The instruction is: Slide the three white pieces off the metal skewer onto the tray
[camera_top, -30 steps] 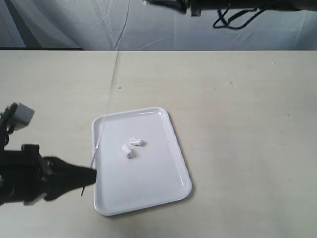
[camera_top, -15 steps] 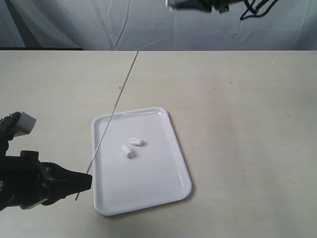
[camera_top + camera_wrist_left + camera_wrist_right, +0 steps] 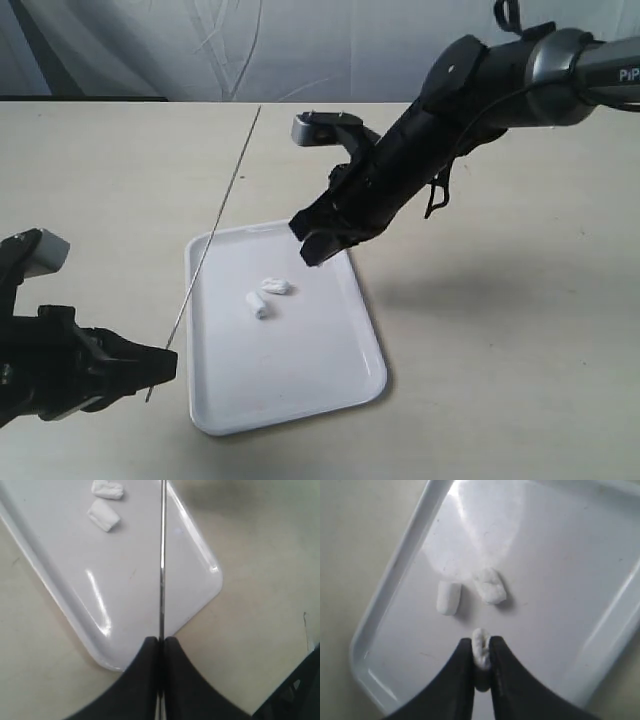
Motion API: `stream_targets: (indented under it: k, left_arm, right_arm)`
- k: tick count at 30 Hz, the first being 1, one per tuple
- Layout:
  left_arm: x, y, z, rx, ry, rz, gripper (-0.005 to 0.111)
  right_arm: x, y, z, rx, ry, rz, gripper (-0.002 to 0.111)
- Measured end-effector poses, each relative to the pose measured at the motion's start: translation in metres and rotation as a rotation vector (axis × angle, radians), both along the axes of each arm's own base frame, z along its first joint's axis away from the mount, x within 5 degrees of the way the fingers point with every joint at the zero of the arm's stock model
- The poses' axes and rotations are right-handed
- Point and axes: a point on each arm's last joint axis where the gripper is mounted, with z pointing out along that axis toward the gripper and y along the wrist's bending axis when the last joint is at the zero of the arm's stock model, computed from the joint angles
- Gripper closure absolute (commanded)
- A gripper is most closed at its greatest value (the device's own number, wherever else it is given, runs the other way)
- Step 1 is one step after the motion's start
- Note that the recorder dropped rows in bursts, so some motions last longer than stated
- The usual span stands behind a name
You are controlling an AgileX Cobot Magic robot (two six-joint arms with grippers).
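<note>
Right pincer (image 3: 480, 643) arrived over glossy tray (image 3: 300, 370) — pinching puffy white piece (image 3: 480, 651), left pincer (image 3: 161, 641) clamps thin skewer (image 3: 161, 570)

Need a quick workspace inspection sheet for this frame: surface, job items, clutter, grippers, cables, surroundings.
Surface: beige table, bare around the tray.
Job's things: white tray flat on the table; two white pieces lying on it, close together; third white piece pinched above the tray; skewer bare along its visible length, slanting up over the tray's left rim.
Clutter: nothing seen.
Grippers: left gripper, fingers shut on the skewer's near end; right gripper over the tray's far end, fingers shut on the third white piece.
Cables: black cable looping off the right arm, clear of the tray.
Surroundings: pale draped sheet behind the table.
</note>
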Motion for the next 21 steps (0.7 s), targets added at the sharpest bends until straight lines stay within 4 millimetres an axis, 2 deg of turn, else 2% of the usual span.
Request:
stream_targets:
  k: [4, 7, 10, 15, 19, 21]
  left_arm:
    - [0.002, 0.000, -0.009, 0.018, 0.041, -0.010, 0.107]
    - [0.005, -0.001, -0.020, 0.039, 0.108, -0.017, 0.107]
    - [0.008, -0.001, -0.034, 0.073, 0.175, -0.015, 0.107]
    - [0.011, 0.000, -0.051, 0.120, 0.238, -0.027, 0.107]
    - [0.013, -0.007, -0.058, 0.043, 0.272, -0.065, 0.107]
    - [0.014, -0.009, -0.061, 0.023, 0.288, -0.066, 0.104]
  right_arm:
    - [-0.011, 0.014, -0.013, -0.007, 0.023, 0.014, 0.072]
    - [-0.016, 0.024, -0.022, -0.015, 0.027, 0.025, 0.069]
    - [-0.016, 0.025, -0.021, -0.009, 0.017, 0.017, 0.069]
    - [-0.015, 0.016, 0.006, -0.039, -0.099, 0.064, 0.069]
    - [-0.019, 0.012, 0.037, -0.015, -0.179, 0.074, 0.069]
    - [-0.021, 0.011, 0.047, -0.004, -0.198, 0.074, 0.069]
